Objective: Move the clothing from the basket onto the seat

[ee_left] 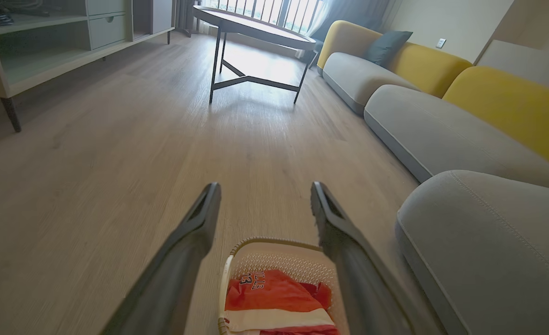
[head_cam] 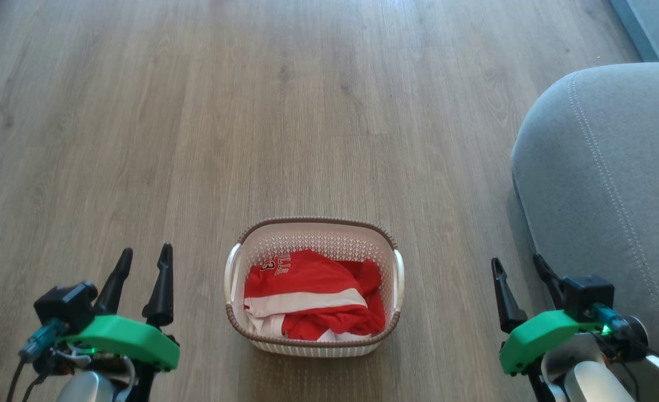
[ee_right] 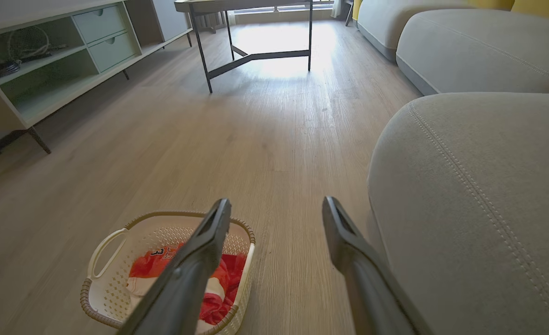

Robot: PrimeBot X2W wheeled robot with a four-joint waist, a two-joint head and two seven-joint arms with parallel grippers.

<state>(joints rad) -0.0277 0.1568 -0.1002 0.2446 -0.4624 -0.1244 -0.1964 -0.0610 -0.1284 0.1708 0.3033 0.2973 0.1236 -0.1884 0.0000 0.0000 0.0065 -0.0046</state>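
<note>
The red clothing with its white band and lettering lies crumpled inside the cream perforated basket on the wood floor, straight ahead. The clothing and basket show between the fingers in the left wrist view, and the clothing and basket sit low left in the right wrist view. The grey seat bulges at the right, also as seat and seat. My left gripper stands open left of the basket. My right gripper stands open between basket and seat, holding nothing.
Further seat cushions with yellow backs line the right side. A dark-legged coffee table stands ahead on the wooden floor. A low cabinet with shelves and drawers runs along the left.
</note>
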